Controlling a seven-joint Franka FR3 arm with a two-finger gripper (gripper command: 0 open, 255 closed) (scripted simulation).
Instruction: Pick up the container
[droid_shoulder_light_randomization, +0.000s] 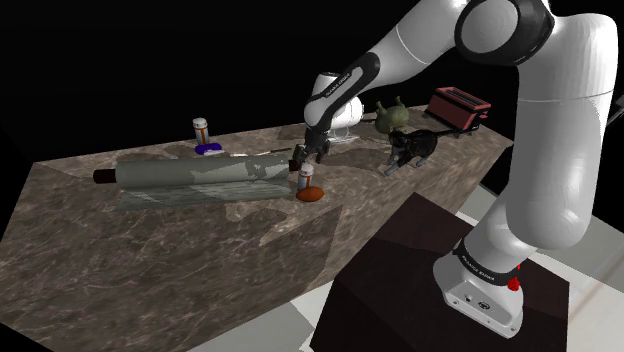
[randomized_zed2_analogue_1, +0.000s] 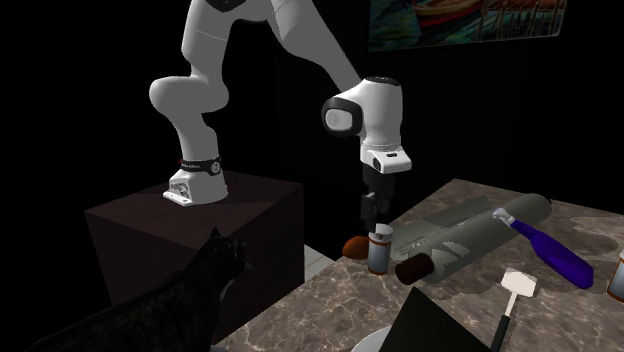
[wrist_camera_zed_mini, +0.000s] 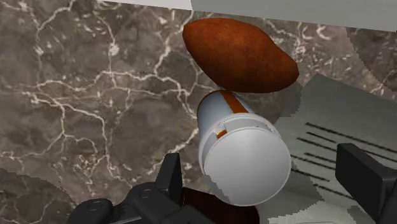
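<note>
Container (wrist_camera_zed_mini: 245, 162): white-capped, upright near counter (wrist_camera_zed_mini: 76, 95) edge; brown oval (wrist_camera_zed_mini: 240, 56) just beside. Tool (wrist_camera_zed_mini: 264, 167): released, jaws straddling it. Advised: lower centred, clench the body, sparing the oval.

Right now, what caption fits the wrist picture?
Open gripper hovers above a white-lidded container, a brown oval thing beside it on the marbled counter.

Bench (droid_shoulder_light_randomization: 200, 262): brown top with pale marble veining. On it lies a long grey rolling pin (droid_shoulder_light_randomization: 200, 178). A white, orange-striped container (droid_shoulder_light_randomization: 304, 180) stands upright at the pin's end, just beside a brown oval lump (droid_shoulder_light_randomization: 311, 194). Farther off are a black cat figure (droid_shoulder_light_randomization: 410, 148), a red toaster (droid_shoulder_light_randomization: 458, 105) and a small bottle (droid_shoulder_light_randomization: 201, 130).
</note>
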